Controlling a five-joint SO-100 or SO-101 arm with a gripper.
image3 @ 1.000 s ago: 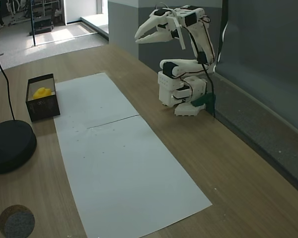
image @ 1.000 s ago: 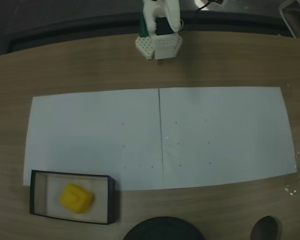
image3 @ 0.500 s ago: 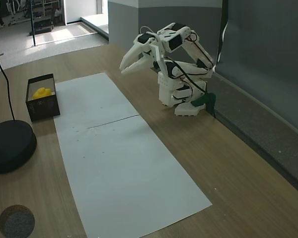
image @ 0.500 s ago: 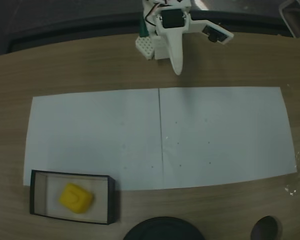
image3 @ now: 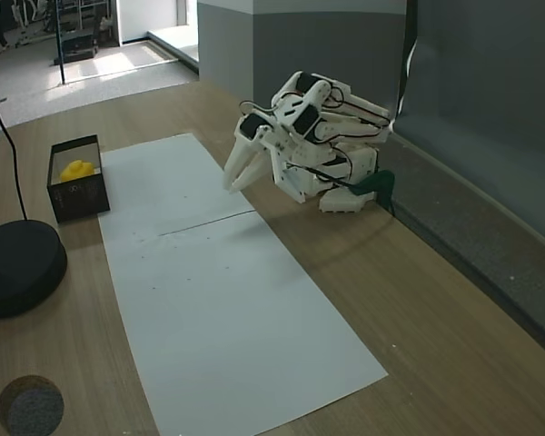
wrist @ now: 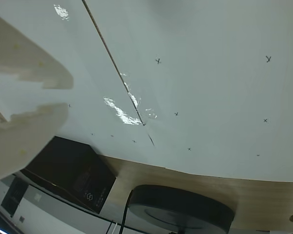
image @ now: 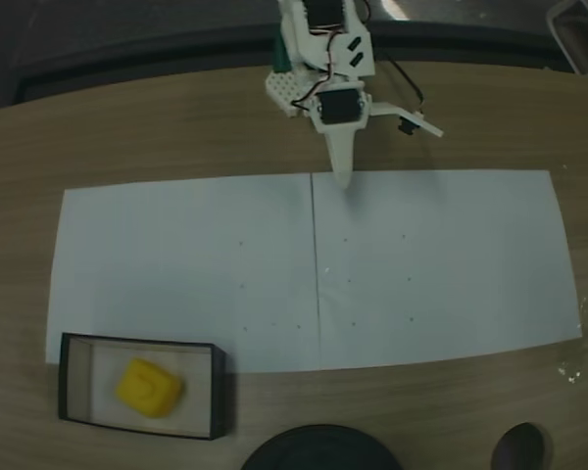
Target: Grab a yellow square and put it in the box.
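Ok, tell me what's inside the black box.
The box holds one yellow square lying on its pale bottom. The bottom directly under the square is covered, so nothing can be told there.

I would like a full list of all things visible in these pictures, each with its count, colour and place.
Small soft yellow square: one, bright yellow, inside the box.
Shallow black-walled box: one, black with pale bottom, table corner beside the paper.
White paper sheets: two, white with small pen marks, side by side on the table.
Wooden table: one, brown.
Round black base: one, black, near the box, with a cable.
Small dark round disc: one, grey, near the table edge.
Gripper: one, white, empty, low over the paper edge.
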